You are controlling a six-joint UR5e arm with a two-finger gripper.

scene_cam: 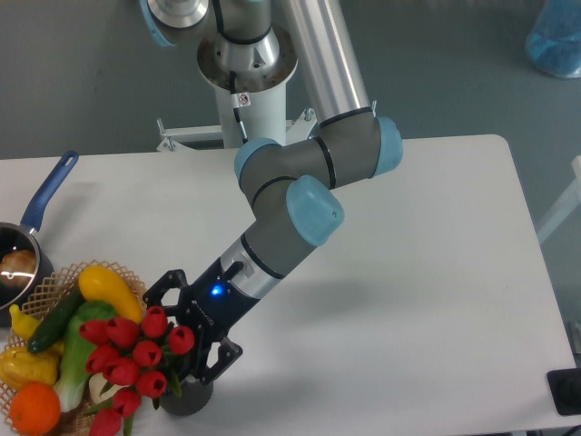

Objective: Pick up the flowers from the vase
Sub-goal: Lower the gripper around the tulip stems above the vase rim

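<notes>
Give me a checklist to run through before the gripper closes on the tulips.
1. Gripper open: ok, fingers spread.
2. Fingers on both sides of the red tulips: ok.
3. Fingers level with the stems rather than the heads: cannot tell.
4. Dark grey vase upright on the table: ok.
5. Wicker basket of vegetables clear of the fingers: cannot tell; it sits close on the left.

Wicker basket (45, 289) of vegetables beside blue-handled pot (32, 227).

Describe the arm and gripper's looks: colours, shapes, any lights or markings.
The arm has grey cylindrical joints with light blue caps and a silver tube link. The gripper is black with two skeletal fingers, a glowing blue light and small white lettering on its body.
</notes>
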